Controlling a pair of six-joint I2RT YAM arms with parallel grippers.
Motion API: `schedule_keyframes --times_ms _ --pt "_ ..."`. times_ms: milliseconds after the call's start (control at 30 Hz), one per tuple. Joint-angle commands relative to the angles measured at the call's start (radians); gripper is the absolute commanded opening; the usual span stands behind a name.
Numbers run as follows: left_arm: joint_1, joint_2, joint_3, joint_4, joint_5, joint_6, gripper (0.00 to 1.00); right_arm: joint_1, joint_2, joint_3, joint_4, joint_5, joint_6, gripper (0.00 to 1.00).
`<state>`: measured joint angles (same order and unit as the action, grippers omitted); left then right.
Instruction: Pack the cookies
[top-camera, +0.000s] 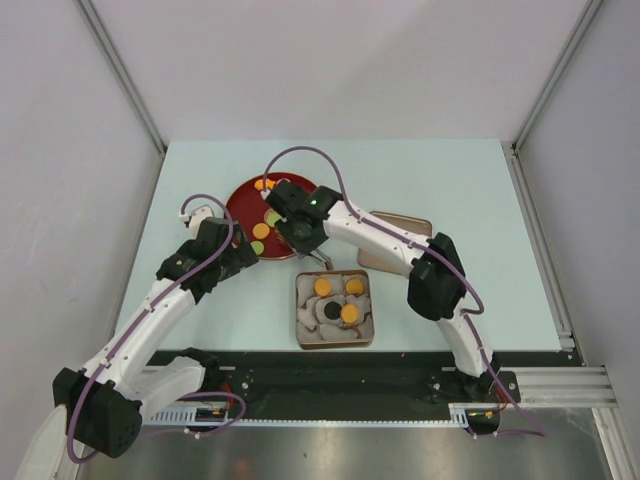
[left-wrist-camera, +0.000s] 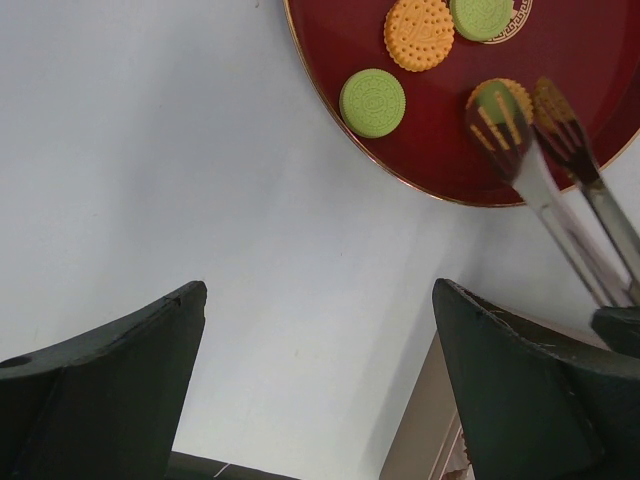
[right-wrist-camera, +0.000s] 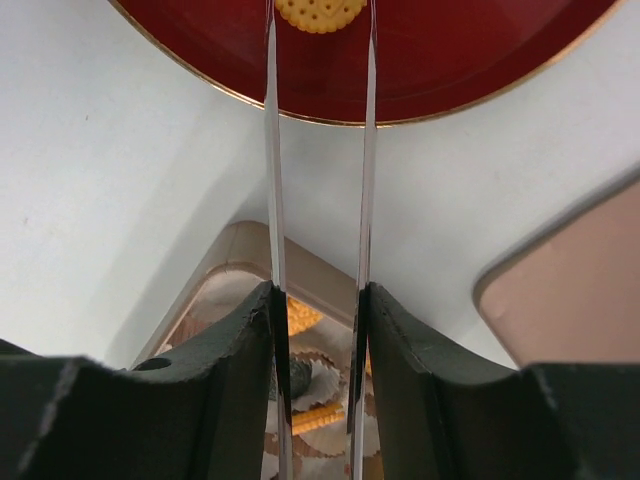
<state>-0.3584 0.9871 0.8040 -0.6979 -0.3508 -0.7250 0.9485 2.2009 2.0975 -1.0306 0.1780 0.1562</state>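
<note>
Right end effector (right-wrist-camera: 318, 300), clamped on tongs (right-wrist-camera: 270, 150) whose tips straddle an orange cookie (right-wrist-camera: 320, 12) ahead on the red plate (right-wrist-camera: 450, 60); four cookies (top-camera: 323, 286) sit in the tin (top-camera: 335, 345) behind it, several await packing, left end effector (left-wrist-camera: 318, 290) gapes wide.

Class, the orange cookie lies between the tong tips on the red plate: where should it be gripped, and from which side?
Likely best: pinch the orange cookie at opposite rim points, tongs coming low from the near edge of the red plate. It lies flat and thin, so only its edge offers purchase.
</note>
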Motion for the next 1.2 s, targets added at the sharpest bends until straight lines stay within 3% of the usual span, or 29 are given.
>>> schedule_keyframes --times_ms 0,300,633,900,1167 --pt "0.007 -0.016 -0.003 0.018 0.01 0.007 1.0 -0.013 -0.158 0.0 -0.019 0.055 -0.001 0.29" --pt "0.007 -0.01 -0.002 0.015 0.004 0.01 1.0 0.018 -0.422 -0.224 -0.048 0.13 0.02 0.27" --pt "0.007 0.041 0.0 0.034 0.033 0.01 1.0 0.197 -0.731 -0.514 -0.189 0.23 0.19 0.27" --pt "0.007 0.076 -0.003 0.054 0.068 0.012 1.0 0.381 -0.779 -0.591 -0.158 0.239 0.31 0.26" --pt "0.006 0.085 0.001 0.052 0.085 0.001 1.0 0.441 -0.765 -0.628 -0.134 0.222 0.333 0.26"
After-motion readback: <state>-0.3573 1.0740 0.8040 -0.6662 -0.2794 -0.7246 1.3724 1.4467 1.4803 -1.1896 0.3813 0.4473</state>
